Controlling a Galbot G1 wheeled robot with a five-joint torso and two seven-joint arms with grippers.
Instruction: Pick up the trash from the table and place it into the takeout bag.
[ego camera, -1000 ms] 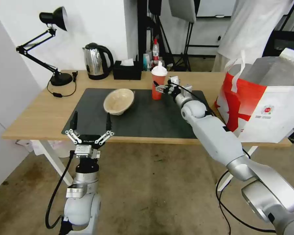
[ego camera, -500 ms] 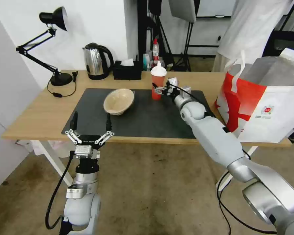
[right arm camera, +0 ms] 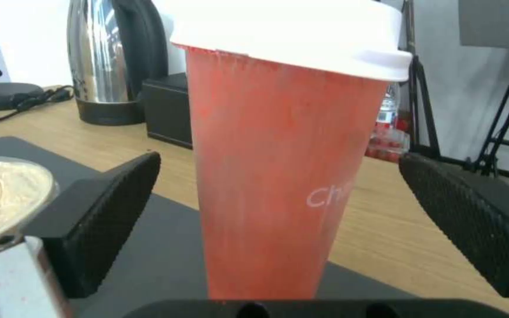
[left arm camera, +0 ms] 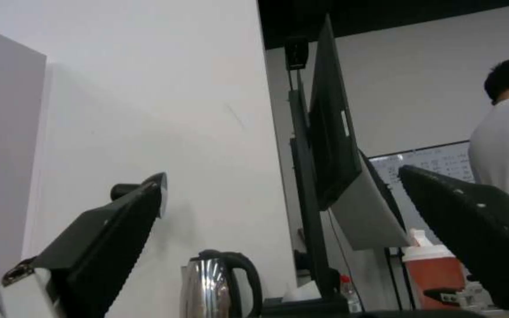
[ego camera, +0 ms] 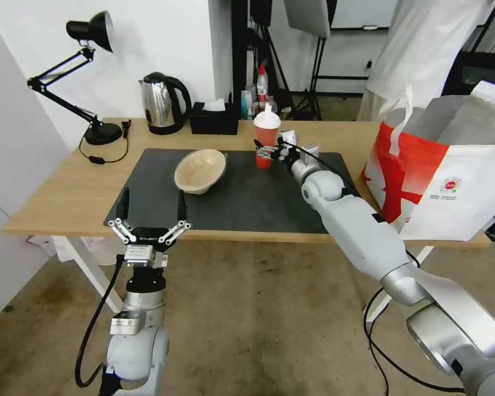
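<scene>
The red translucent cup [ego camera: 265, 144] with a white lid stands upright at the back of the dark mat [ego camera: 247, 198] on the table [ego camera: 66, 192]. My right gripper [ego camera: 266, 148] is open around its lower half. In the right wrist view the cup [right arm camera: 284, 132] stands between that gripper's [right arm camera: 279, 185] fingers, with a gap on each side. A beige paper-pulp bowl [ego camera: 200, 170] lies tilted on the mat to the left. The takeout bag [ego camera: 445, 176] stands open at the table's right end. My left gripper [ego camera: 151, 206] is open at the near table edge, fingers up, holding nothing.
A steel kettle [ego camera: 160, 103], a black tissue box [ego camera: 214, 118] and a black desk lamp [ego camera: 96, 129] stand along the table's back edge. A person in white stands behind the bag. Bare mat lies between the bowl and the bag.
My right gripper has moved a little farther in, so its fingers now flank the cup. The cup, the bowl and the left arm have stayed put.
</scene>
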